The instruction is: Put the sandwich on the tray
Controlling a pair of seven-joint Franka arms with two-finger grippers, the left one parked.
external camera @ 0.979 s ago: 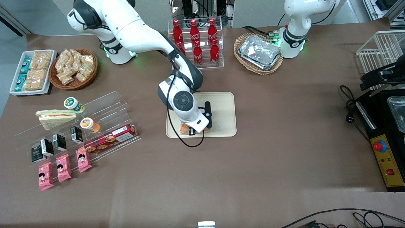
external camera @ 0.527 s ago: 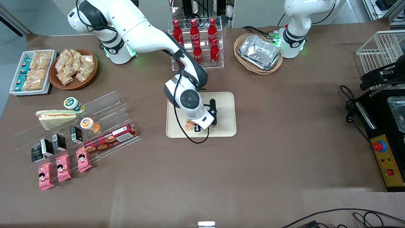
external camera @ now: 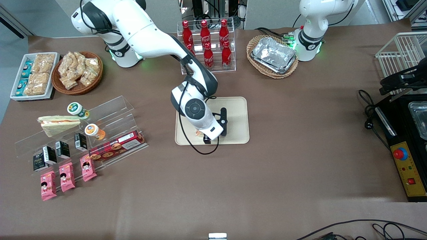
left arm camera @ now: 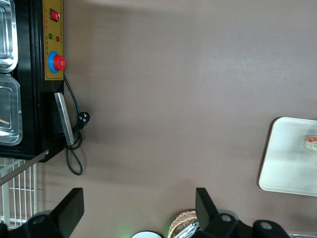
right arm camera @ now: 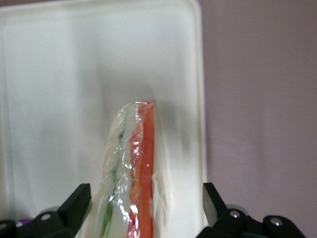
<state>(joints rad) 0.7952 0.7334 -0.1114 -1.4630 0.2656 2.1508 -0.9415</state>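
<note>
The sandwich (right arm camera: pixel 136 168), a clear-wrapped wedge with a red and green filling edge, stands on the cream tray (right arm camera: pixel 49 74) close to one rim. My right gripper (right arm camera: pixel 143 203) is open, and its two black fingers (right arm camera: pixel 74 201) stand wide on either side of the wedge without touching it. In the front view the gripper (external camera: pixel 209 136) hangs over the part of the tray (external camera: pixel 237 113) nearest the camera. It hides most of the sandwich (external camera: pixel 199 133), of which only a small orange bit peeks out.
A rack of cola bottles (external camera: pixel 206 43) stands just farther from the camera than the tray. A wicker basket of foil trays (external camera: pixel 273 55) sits by the parked arm. Toward the working arm's end are an acrylic shelf with a longer wedge sandwich (external camera: pixel 58 122) and snack baskets (external camera: pixel 78 71).
The wrist swung slightly toward the parked arm's end, then came back a little and nearer the camera. It stays over the tray, with less of the sandwich showing beneath it.
</note>
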